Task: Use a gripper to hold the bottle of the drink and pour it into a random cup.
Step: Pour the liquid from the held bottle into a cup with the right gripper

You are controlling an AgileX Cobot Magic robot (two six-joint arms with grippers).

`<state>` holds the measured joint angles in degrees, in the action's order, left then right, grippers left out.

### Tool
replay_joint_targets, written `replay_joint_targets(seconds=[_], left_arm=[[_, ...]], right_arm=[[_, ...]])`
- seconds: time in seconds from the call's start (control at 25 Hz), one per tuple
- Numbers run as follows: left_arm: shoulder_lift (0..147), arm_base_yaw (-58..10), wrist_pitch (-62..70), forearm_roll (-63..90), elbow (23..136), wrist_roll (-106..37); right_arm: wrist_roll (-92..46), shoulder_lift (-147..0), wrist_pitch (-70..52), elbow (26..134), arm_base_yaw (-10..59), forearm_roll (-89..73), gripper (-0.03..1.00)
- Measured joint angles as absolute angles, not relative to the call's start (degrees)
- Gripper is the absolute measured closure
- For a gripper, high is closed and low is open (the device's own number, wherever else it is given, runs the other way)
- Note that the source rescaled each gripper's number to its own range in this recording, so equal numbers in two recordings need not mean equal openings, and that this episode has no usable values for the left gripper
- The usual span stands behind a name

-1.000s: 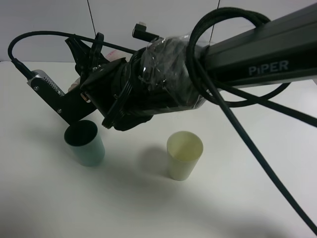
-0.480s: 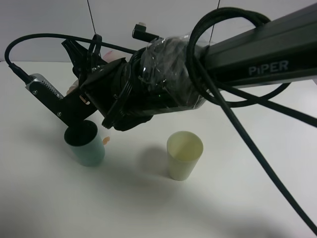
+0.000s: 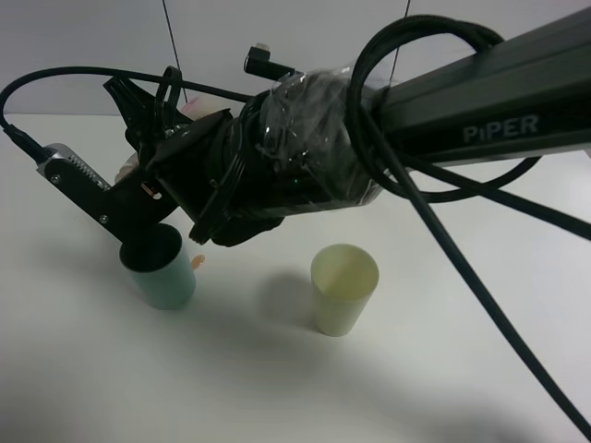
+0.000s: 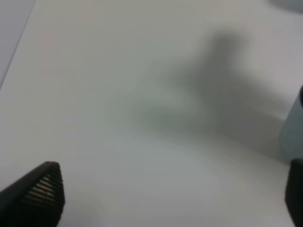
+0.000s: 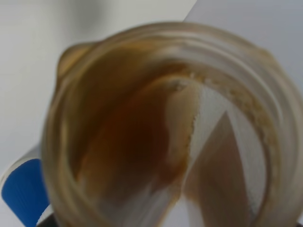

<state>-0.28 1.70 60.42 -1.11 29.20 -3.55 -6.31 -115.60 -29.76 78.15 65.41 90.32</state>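
In the exterior high view my right gripper [image 3: 129, 152], on the thick black arm marked "PiPER", reaches across to the left and is shut on the bottle [image 3: 126, 169]. The bottle is tilted just above the teal-green cup [image 3: 159, 272] and is mostly hidden by the claw. The right wrist view looks into the bottle's open mouth [image 5: 161, 127], with brown drink [image 5: 128, 137] coating its inner wall. A small orange-brown spot [image 3: 197, 263] shows beside the cup's rim. In the left wrist view my left gripper [image 4: 170, 198] is open and empty over the table, with the cup's edge [image 4: 293, 127] at one side.
A pale yellow-green tumbler [image 3: 343, 288] stands upright on the white table [image 3: 277, 388], to the right of the teal cup. A blue-banded white paper cup [image 5: 23, 189] shows behind the bottle in the right wrist view. Black cables [image 3: 443, 249] hang from the arm.
My right gripper has tipped further and shifted slightly left with the bottle. The orange-brown spot beside the cup's rim has appeared since a second ago.
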Motion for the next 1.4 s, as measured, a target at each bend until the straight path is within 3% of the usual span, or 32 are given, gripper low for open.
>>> replay_joint_targets(seconds=[1.4], left_arm=[[-0.28, 1.7, 60.42, -1.11, 29.2, -3.55]], right_arm=[[-11.68, -115.6, -29.76, 78.15, 65.71, 93.16, 0.97]])
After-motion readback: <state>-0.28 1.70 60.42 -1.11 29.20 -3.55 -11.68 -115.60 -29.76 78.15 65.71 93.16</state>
